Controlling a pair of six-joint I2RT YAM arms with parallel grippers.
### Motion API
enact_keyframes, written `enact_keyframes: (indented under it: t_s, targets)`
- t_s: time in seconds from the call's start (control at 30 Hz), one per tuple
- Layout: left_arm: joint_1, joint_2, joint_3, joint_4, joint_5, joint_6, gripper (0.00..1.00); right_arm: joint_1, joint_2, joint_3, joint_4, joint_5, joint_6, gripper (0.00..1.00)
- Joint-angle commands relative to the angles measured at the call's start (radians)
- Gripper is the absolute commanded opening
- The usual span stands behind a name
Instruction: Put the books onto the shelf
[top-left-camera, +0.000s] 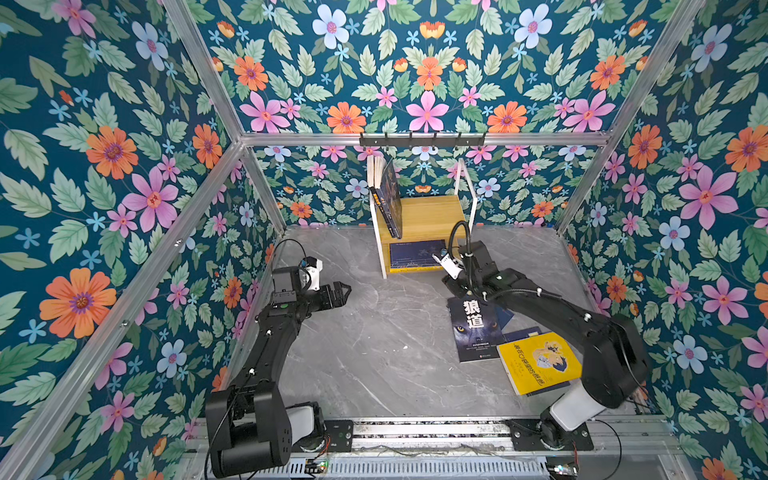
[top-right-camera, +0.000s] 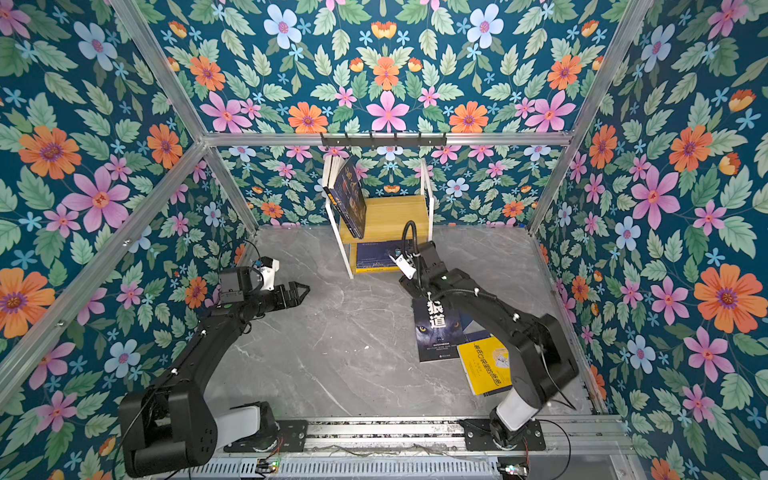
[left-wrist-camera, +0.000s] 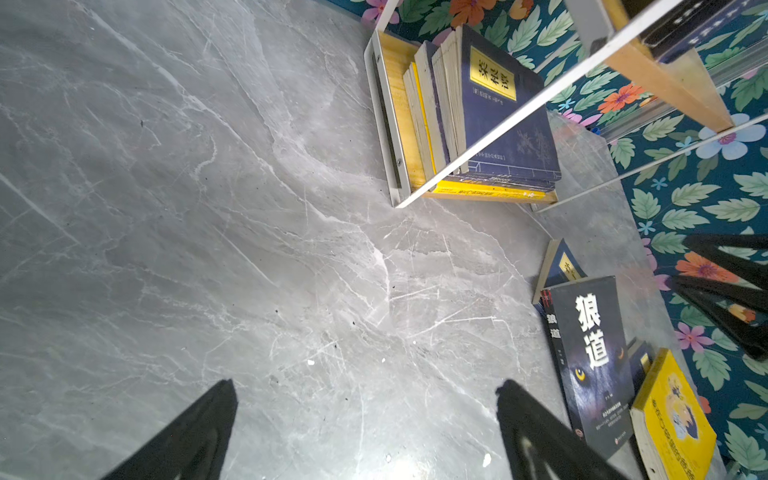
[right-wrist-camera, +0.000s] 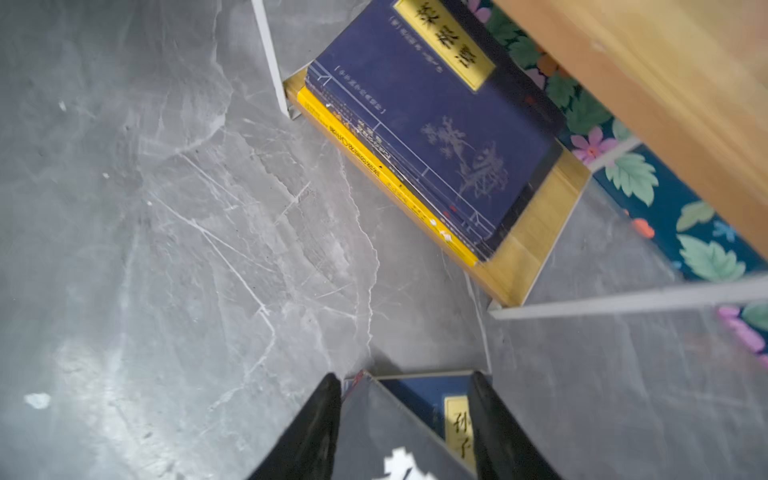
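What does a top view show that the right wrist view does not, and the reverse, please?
Only a top view: the dark books leaning on the white-framed wooden shelf's upper board, the loose bright yellow paperback and the open left pincer. Only the right wrist view: the yellow title label on the navy book topping the lower stack. Both: that navy book, the black wolf-cover book and the grey marble table.

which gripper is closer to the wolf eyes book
Right. The right gripper hangs over the wolf book's far edge; the left gripper sits across the table, well apart.
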Motion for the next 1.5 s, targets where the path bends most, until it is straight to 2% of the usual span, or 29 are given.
enact_keyframes:
  t_s: [0.0,0.17,0.23,0.33,0.5,0.7,1.0,1.47]
  targets:
    - [0.002,-0.006,-0.011,0.028,0.035,0.004,1.00,-0.017,-0.061,-0.096,0.021,0.051,0.252,0.58]
    - [0.003,-0.006,-0.018,0.039,0.031,-0.008,1.00,-0.105,-0.103,-0.176,-0.081,0.045,0.479,0.61]
    - [0.003,-0.003,-0.022,0.049,0.038,-0.017,1.00,-0.159,-0.107,-0.208,-0.096,-0.029,0.552,0.62]
    - [0.004,0.008,-0.014,0.047,0.042,-0.029,1.00,-0.231,-0.118,-0.258,-0.110,-0.078,0.642,0.63]
    - [0.003,0.014,-0.024,0.060,0.052,-0.036,1.00,-0.301,-0.122,-0.343,-0.064,-0.127,0.697,0.65]
    - [0.003,0.023,-0.032,0.070,0.066,-0.037,1.00,-0.309,-0.126,-0.408,-0.052,-0.104,0.707,0.62]
    - [0.001,0.047,-0.037,0.086,0.076,-0.060,1.00,-0.299,-0.092,-0.471,0.016,-0.208,0.775,0.55]
    - [-0.015,0.054,-0.075,0.132,0.102,-0.100,1.00,-0.047,0.023,-0.420,0.098,-0.162,0.904,0.52]
